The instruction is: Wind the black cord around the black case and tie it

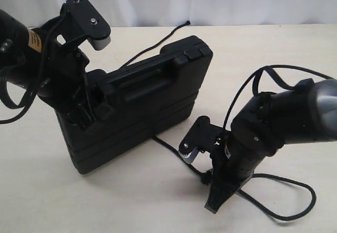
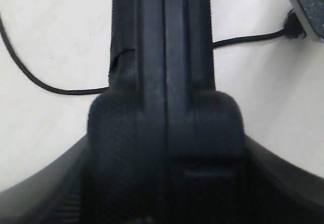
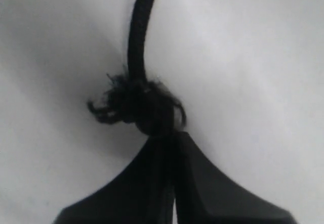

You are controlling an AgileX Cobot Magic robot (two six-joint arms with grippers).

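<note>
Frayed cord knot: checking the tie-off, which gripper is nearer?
Right. The right gripper is shut at the knot; the left gripper clamps the black case, far off.

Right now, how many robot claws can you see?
2. The left claw grips one end of the black case. The right claw, down beside the case, is pinched shut on the cord at its frayed knot.

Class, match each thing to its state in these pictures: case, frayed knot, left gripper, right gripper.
1 case
2 frayed knot
3 left gripper
4 right gripper

a pinching the cord
b standing on edge on the table
c clamped around the case
d just beyond closed fingertips

Pairs: 1b, 2d, 3c, 4a
</note>
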